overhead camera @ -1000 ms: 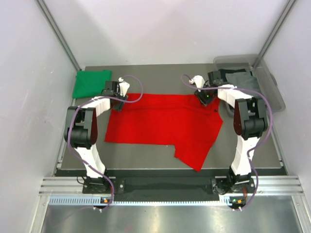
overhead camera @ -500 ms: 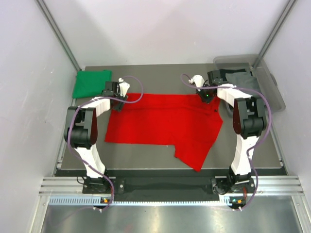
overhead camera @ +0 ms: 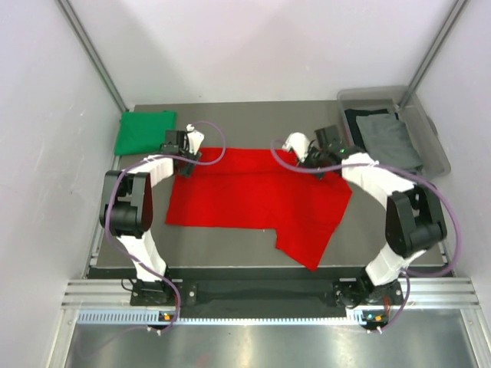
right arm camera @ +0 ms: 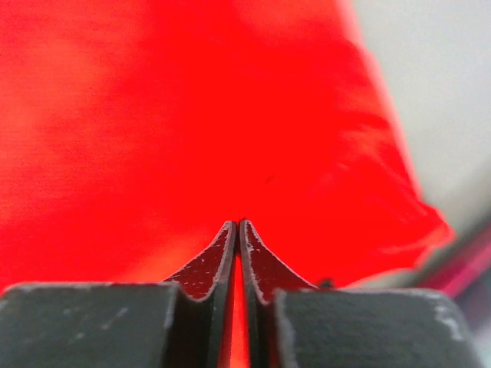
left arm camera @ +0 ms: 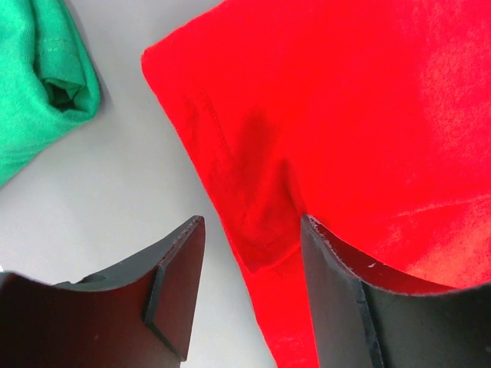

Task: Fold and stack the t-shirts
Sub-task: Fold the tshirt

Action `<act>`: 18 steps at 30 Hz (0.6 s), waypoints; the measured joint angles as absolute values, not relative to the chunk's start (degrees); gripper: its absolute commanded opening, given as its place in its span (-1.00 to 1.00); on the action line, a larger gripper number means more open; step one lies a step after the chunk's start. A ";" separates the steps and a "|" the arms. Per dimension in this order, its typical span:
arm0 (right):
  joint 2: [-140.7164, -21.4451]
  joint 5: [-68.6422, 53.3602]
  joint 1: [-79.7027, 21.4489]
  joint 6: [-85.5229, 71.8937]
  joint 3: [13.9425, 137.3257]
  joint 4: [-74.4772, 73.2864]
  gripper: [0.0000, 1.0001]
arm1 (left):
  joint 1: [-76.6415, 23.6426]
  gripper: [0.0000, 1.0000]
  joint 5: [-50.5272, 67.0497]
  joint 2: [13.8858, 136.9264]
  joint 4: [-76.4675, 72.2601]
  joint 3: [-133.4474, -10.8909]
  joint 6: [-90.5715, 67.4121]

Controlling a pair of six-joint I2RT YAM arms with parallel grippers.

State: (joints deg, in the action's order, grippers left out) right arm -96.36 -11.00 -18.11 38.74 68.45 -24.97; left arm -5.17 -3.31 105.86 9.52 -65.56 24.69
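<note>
A dark grey table (overhead camera: 230, 239) seen from above, with two white robot arms reaching over it from the near edge. A bright red t-shirt (overhead camera: 253, 195) lies spread flat across the middle of the table, one flap hanging toward the near right. At the far right corner stands a clear plastic bin (overhead camera: 432, 149) holding a grey t-shirt (overhead camera: 393, 138) and a dark one (overhead camera: 355, 119). A green t-shirt (overhead camera: 142, 130), folded into a small square, sits at the far left corner, apart from the red one. The left gripper (overhead camera: 186, 159) hovers at the red shirt's far left corner, fingers apart, one over bare table and one over red cloth. The right gripper (overhead camera: 307, 159) sits at the shirt's far edge, fingers pressed together; no cloth is pinched between them.
</note>
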 measured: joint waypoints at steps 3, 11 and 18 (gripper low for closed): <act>-91.57 -10.98 -24.08 37.43 63.61 -25.71 -0.55 | -5.17 0.18 -3.79 105.38 9.65 -65.25 25.02; -83.35 -10.50 -25.12 35.94 58.37 -28.51 -0.55 | -5.17 0.20 -4.34 105.25 10.61 -65.52 25.74; -90.35 -9.76 -16.27 35.75 66.98 -24.05 -0.56 | -5.17 0.19 -4.43 106.15 13.21 -71.85 25.71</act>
